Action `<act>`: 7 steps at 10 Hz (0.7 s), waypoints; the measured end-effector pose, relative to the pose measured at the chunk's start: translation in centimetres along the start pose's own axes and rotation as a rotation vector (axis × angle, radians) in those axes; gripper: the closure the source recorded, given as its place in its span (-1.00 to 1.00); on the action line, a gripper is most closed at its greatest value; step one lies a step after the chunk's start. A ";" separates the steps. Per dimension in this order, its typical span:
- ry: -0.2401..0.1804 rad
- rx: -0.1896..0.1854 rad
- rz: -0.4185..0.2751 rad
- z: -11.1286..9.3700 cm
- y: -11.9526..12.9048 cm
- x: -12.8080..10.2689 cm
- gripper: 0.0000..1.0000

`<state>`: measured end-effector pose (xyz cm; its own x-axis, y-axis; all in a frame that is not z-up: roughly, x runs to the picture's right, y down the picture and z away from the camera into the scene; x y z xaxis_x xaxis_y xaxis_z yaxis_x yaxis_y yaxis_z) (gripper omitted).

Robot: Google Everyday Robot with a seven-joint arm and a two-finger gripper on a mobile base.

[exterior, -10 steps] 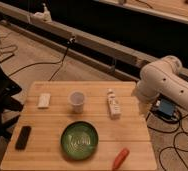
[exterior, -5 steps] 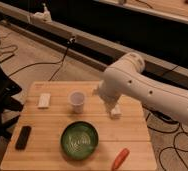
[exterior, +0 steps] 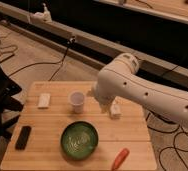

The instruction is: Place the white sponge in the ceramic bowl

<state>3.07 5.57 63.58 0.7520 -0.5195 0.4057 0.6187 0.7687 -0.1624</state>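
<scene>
Wooden tabletop (exterior: 132, 135) is holding everything. The gripper (exterior: 103, 101) is hanging at the arm's low end between the cup (exterior: 77, 100) and the bottle (exterior: 115, 109); I cannot tell its grip state. The white sponge (exterior: 44, 100) is lying flat left of the cup, well apart from the gripper, and the ceramic bowl (exterior: 80, 139) is sitting nearer the front. The reach is probably calling for clearing the cup, then descending squarely onto the sponge.

Green bowl (exterior: 63, 141), off-white sponge (exterior: 44, 100), white pincer (exterior: 106, 102) beside cup (exterior: 77, 101)

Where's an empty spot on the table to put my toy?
Bare wood lies between the white sponge and black device, and right of the ceramic bowl below the bottle. It's crowded by the cup, where the gripper hangs.
</scene>
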 end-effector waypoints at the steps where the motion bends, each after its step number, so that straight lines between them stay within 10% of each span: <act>1: 0.028 0.004 -0.006 -0.1 -0.4 1.1 -0.30; 7: 0.027 0.016 -0.195 5.6 -11.4 -0.6 -0.30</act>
<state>-5.74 -0.81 70.19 0.6244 -0.6688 0.4035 0.7496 0.6582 -0.0690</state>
